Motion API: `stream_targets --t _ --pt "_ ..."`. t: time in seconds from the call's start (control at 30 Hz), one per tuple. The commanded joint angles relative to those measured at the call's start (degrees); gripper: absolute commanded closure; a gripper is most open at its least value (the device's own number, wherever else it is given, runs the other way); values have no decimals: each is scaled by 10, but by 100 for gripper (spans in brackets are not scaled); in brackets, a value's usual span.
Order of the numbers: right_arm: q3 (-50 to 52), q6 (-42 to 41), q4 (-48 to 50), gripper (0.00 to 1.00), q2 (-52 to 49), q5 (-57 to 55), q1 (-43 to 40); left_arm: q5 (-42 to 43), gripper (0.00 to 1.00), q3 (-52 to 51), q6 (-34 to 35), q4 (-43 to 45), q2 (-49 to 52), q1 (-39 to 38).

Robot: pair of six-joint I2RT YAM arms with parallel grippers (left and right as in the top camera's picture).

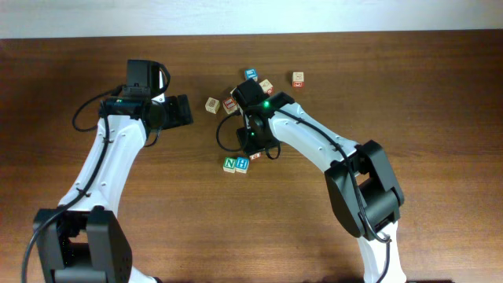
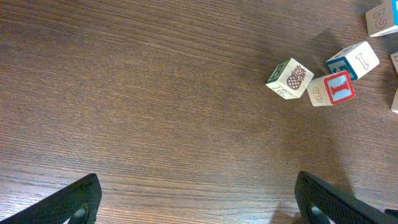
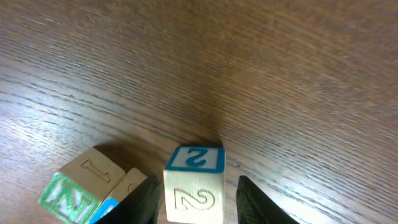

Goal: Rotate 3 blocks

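Right arm reached in over the middle of the tabletop (image 1: 440, 94). The right end effector (image 3: 199, 193) was down at the surface, straddling the block with the blue 2 (image 3: 194, 159). Its fingers were apart. A sliver of gap showed on each side of the cube, so it was flanking the block, not clamping it.

- The cube sat flat with a pale 2 face up and the blue 2 face on one side. It appeared to rest on its own weight.
- The N block (image 1: 229, 163) and the H block (image 1: 242, 163) stood touching, side by side, just beside the right fingers. The three made a small group apart from the rest, probably so they read as the working set.
- The left end effector (image 1: 185, 111) hovered wide open over bare wood with nothing between its fingers. It was well clear of the group, likely parked to keep out of the right arm's way.
- The pineapple cube (image 2: 290, 78) and the red-faced cube (image 2: 333, 88) lay loose further back with other lettered cubes.

My judgement: the 2 cube was the one being worked on. With fingers this close, any sideways drift could nudge the N and H pair.
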State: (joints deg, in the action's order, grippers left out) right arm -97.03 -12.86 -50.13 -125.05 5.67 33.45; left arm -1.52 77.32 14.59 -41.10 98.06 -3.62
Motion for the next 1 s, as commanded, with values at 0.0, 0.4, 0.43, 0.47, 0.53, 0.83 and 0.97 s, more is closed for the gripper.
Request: stream_targets --t 0.0,0.4,0.43,0.47,0.53,0.83,0.97 --pt "-3 5 -7 61 -10 8 0 -4 2 -5 4 -1 5 2" --pt "-3 -183 -98 73 -10 60 -2 -4 2 -5 4 -1 5 2" --pt "-3 -183 -94 73 -10 70 -2 -4 2 -5 4 -1 5 2" --pt "-3 -194 -86 72 -10 79 -2 -4 2 -5 4 -1 5 2" --pt "-3 -203 -83 64 -10 81 -2 -4 2 -5 4 -1 5 2" --pt "-138 -174 -181 58 41 63 -2 -4 7 7 3 -2 4 2" --pt "-223 -123 -272 66 114 26 -26 3 11 84 -1 -87 -57 0"
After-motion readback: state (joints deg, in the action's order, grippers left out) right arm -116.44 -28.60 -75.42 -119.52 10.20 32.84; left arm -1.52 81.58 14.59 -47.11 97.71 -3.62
